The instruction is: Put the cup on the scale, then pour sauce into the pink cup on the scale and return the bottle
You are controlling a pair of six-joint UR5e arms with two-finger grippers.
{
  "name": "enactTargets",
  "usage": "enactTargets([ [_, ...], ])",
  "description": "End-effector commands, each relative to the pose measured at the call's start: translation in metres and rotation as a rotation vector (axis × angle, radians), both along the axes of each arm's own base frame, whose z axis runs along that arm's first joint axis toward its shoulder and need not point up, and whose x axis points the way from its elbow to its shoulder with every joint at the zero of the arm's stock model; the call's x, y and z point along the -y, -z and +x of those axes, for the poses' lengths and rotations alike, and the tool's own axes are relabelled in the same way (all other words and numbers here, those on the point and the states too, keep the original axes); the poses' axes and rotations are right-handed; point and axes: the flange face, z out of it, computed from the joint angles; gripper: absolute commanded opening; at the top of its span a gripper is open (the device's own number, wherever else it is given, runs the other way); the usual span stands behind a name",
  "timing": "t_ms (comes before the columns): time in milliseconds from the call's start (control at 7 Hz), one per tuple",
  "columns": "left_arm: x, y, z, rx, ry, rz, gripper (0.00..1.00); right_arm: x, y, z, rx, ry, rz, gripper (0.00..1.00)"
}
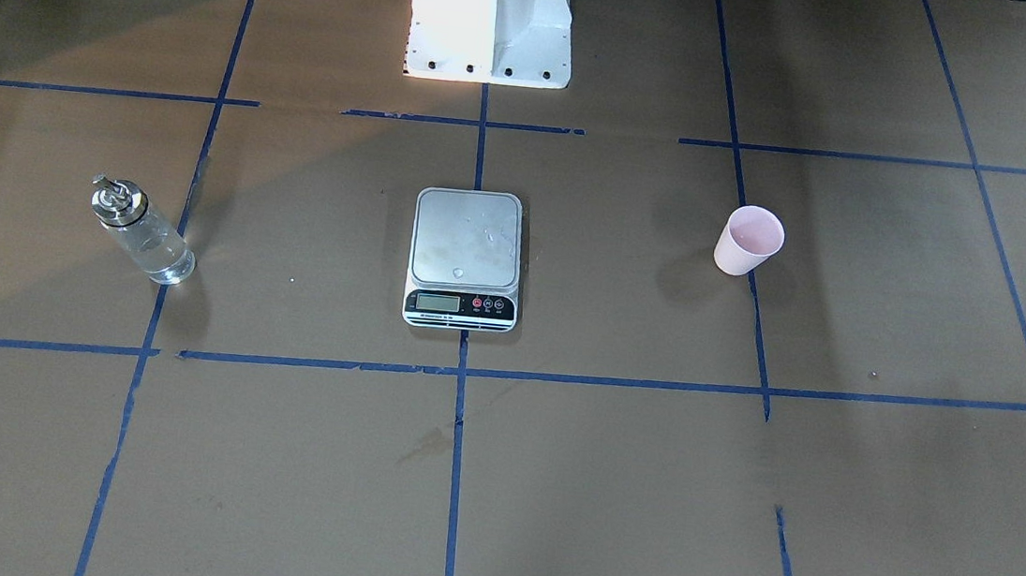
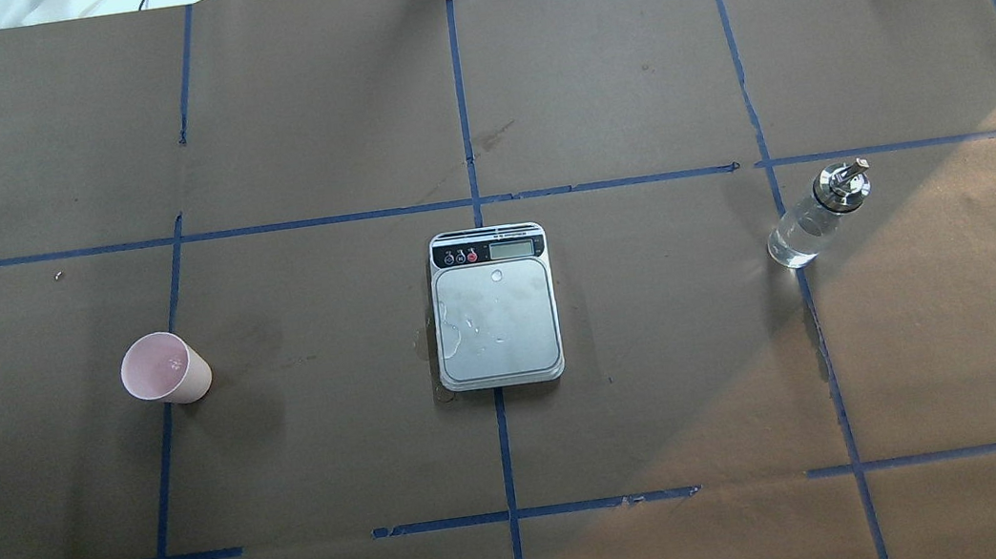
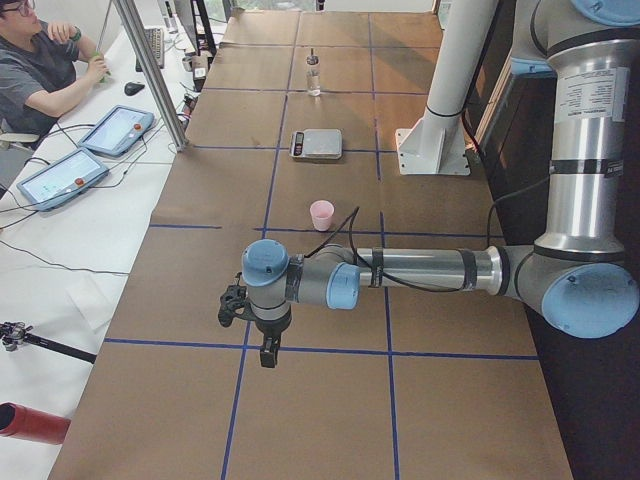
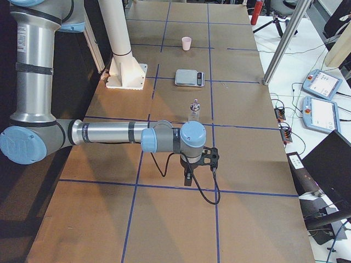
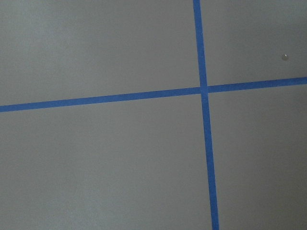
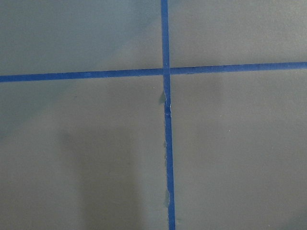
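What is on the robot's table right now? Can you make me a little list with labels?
scale: middle of the table, droplets on it
cup: pink, upright, robot's left side, on the table
bottle: upright, capped, robot's right side
left gripper: over bare table, apart from cup; open or shut unclear
right gripper: over bare table, apart from bottle; open or shut unclear

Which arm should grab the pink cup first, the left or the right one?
Left. The pink cup stands on the robot's left of the scale, the left gripper's side; the bottle stands on the right.
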Motion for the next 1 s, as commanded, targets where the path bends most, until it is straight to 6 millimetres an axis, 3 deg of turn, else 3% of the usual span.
enactTargets([
  [0,0.004,0.036,0.000,-0.004,0.001,0.069,1.00,0.001,0.006,-0.001,0.020,0.002,0.011,1.00],
  [143,0.007,0.084,0.003,-0.011,-0.004,0.172,1.00,0.001,0.010,-0.002,0.034,0.002,0.014,1.00],
  [429,0.026,0.173,0.032,-0.072,-0.047,0.341,1.00,0.001,0.022,-0.003,0.041,0.001,0.035,1.00],
  [571,0.026,0.205,0.047,-0.250,-0.020,0.299,1.00,0.002,0.030,-0.003,0.043,0.002,0.051,1.00],
  [714,0.024,0.219,0.074,-0.322,0.014,0.243,1.00,0.002,0.035,-0.003,0.044,0.002,0.061,1.00],
  [857,0.020,0.229,0.125,-0.310,-0.007,0.226,1.00,0.001,0.034,-0.003,0.044,0.003,0.059,1.00],
])
